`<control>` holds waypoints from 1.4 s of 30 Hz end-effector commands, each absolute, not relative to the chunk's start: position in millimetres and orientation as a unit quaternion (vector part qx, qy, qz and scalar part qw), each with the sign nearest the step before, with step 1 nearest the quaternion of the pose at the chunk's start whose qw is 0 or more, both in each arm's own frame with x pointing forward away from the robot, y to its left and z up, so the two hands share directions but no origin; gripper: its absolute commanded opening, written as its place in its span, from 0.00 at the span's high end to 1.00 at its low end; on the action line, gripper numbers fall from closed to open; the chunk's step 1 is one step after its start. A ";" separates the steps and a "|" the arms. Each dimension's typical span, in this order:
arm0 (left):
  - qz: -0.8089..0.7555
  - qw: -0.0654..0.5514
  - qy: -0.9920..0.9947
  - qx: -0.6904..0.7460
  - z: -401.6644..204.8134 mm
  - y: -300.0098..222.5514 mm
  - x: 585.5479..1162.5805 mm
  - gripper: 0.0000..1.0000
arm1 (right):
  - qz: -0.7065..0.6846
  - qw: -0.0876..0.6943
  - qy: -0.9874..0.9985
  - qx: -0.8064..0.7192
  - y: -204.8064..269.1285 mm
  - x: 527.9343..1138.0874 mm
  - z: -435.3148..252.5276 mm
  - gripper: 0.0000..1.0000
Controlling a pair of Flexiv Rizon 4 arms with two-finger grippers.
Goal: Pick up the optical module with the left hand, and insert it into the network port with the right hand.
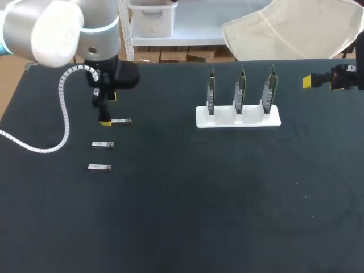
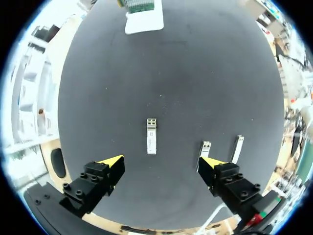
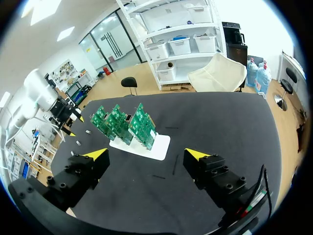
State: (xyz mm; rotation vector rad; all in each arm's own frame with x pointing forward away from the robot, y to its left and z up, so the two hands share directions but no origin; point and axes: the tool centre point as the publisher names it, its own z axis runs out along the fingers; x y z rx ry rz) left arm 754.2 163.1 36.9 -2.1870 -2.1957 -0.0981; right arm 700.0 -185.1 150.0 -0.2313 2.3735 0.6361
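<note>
— How far along?
— Barely begun. The left gripper (image 2: 161,161) hangs wide open above the small silvery metal optical module (image 2: 151,136), which lies untouched on the black table (image 2: 195,73).
— And insertion?
— All left. The right gripper (image 3: 146,154) is spread wide and empty, well apart from the upright green circuit boards (image 3: 120,122).

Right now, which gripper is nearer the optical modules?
Left. Left gripper sits open right by the optical modules; right gripper is far across the table, past the board rack.

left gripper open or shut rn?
Open. The left gripper's yellow-tipped fingers stand wide apart over the table; one optical module lies ahead between them, clear of both.
</note>
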 end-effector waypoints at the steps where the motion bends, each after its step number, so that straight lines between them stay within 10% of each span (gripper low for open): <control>1: -0.014 0.022 -0.719 -0.695 29.4 167.0 759.7 0.00 | 0.243 0.330 0.908 -0.088 -185.1 700.0 150.0 0.00; 42: -0.009 -0.031 -0.738 -0.674 3.7 160.6 770.0 0.00 | 0.243 0.330 0.908 -0.088 -185.1 700.0 150.0 0.00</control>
